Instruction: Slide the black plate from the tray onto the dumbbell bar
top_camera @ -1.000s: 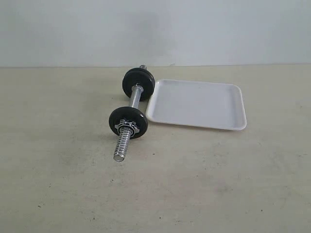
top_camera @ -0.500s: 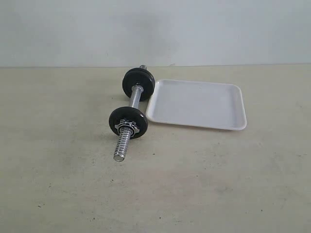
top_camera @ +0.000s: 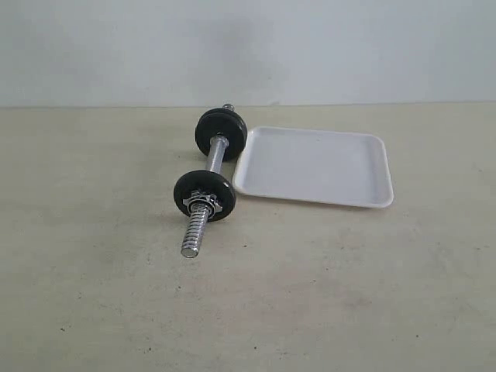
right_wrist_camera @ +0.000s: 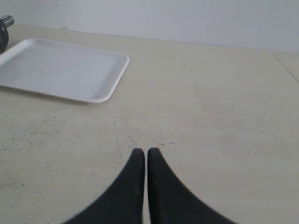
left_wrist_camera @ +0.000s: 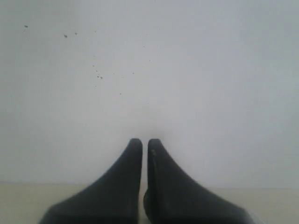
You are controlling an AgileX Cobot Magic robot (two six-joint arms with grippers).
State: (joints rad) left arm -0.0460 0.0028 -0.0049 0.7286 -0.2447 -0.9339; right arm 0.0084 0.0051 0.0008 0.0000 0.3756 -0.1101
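Exterior view, starting at the left: what do we have?

We see the dumbbell bar point(top_camera: 215, 153) lying on the desk point(top_camera: 93, 271), one threaded end toward us. A black plate point(top_camera: 214, 184) stands on it near that end, with a chrome star nut point(top_camera: 200, 204) against its near face.

And further along?

A second black plate point(top_camera: 211, 128) sits at the far end of the bar, just beside a corner of the white tray point(top_camera: 318, 167); whether they touch we cannot tell. The tray lies flat to the right of the bar. Which of the two plates is the task's own we cannot tell.

What about our pincers?

In the left wrist view our left pincer point(left_wrist_camera: 141, 142) is closed, tips nearly together, gripping nothing, with a pale wall point(left_wrist_camera: 187, 70) behind it. In the right wrist view our right pincer point(right_wrist_camera: 142, 151) is likewise closed on nothing, above the desk and well apart from the tray.
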